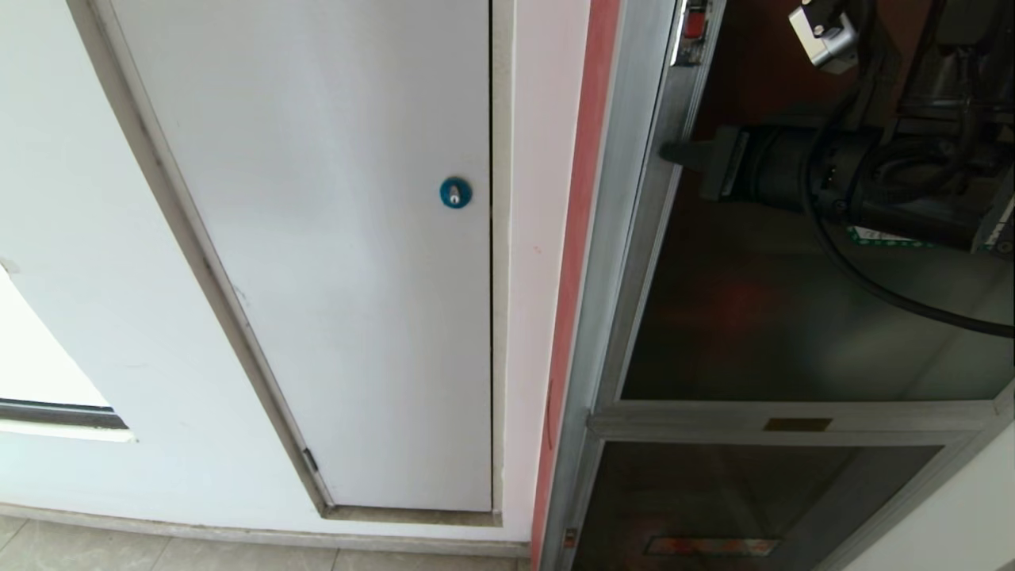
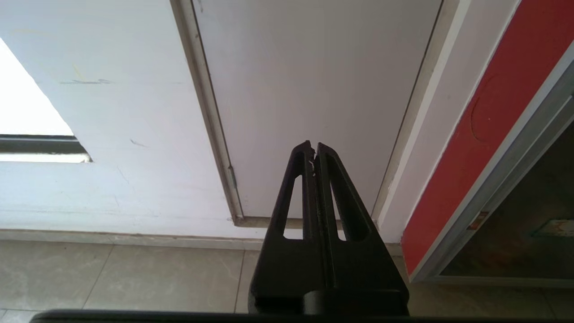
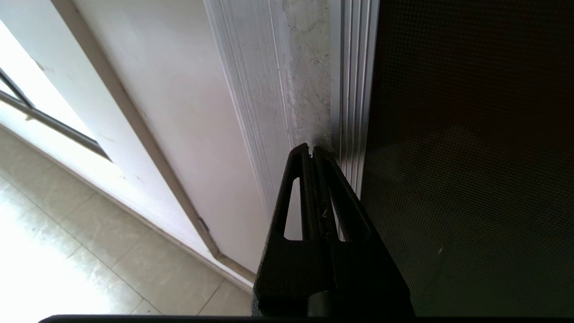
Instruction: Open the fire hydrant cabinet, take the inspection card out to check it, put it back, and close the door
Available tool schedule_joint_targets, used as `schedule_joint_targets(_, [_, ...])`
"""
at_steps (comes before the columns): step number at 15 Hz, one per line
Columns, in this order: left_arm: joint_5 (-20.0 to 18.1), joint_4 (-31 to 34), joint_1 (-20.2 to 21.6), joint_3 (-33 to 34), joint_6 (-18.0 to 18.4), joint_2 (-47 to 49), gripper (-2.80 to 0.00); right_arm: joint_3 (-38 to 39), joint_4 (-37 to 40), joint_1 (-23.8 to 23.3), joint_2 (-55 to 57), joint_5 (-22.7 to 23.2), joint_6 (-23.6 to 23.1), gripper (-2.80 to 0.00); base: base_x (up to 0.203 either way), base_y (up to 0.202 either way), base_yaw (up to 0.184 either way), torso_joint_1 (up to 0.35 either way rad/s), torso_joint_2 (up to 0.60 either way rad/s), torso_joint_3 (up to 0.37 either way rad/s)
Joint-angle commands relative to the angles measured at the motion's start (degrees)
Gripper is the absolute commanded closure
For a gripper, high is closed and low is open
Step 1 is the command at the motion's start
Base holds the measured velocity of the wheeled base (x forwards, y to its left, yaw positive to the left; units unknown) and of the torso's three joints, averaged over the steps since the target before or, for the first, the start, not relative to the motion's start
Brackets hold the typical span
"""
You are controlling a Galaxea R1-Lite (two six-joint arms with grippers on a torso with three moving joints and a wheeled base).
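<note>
The door (image 1: 793, 317) of the fire hydrant cabinet (image 1: 626, 238) fills the right side of my head view, its dark glass so murky that I can make out nothing behind it except a faint reddish glow; its top runs off the frame, and only a corner of a green-edged sticker (image 1: 888, 237) shows past my own arm. A red latch (image 1: 695, 24) sits at the door's upper left edge, half cut off by the frame. My right gripper (image 1: 674, 152) reaches in from the right with its fingers pressed together and holding nothing, the tips right at the silver frame on the door's latch side; in the right wrist view the tips (image 3: 310, 150) sit at the seam between frame and rough wall, and I cannot tell whether they touch it. The arm and its black cable (image 1: 872, 293) hang across the glass and block much of the upper door. Below it is a smaller dark panel (image 1: 737, 500). A red strip (image 1: 575, 262) runs beside the frame, then a white door (image 1: 341, 262) with a blue lock (image 1: 455, 192). My left gripper (image 2: 314, 148) is closed and empty, pointing at that white door's lower corner above the tiled floor (image 2: 125, 278).
</note>
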Motion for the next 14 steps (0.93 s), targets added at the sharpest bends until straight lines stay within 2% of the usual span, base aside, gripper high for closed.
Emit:
schedule_joint_targets(1, [0.0, 0.0, 0.0, 0.0, 0.0, 0.0, 0.00, -0.6, -0.2, 0.1, 1.0, -0.1, 0.0, 0.00, 0.000, 0.000, 0.000, 0.000, 0.00, 0.000])
schedule_joint_targets(6, [0.0, 0.0, 0.0, 0.0, 0.0, 0.0, 0.00, 0.4, -0.1, 0.1, -0.8, -0.1, 0.1, 0.00, 0.000, 0.000, 0.000, 0.000, 0.00, 0.000])
schedule_joint_targets(9, [0.0, 0.0, 0.0, 0.0, 0.0, 0.0, 0.00, 3.6, 0.0, 1.0, -4.4, 0.4, 0.5, 0.00, 0.000, 0.000, 0.000, 0.000, 0.00, 0.000])
schedule_joint_targets(14, [0.0, 0.0, 0.0, 0.0, 0.0, 0.0, 0.00, 7.1, 0.4, 5.2, -12.6, 2.4, 3.1, 0.00, 0.000, 0.000, 0.000, 0.000, 0.00, 0.000])
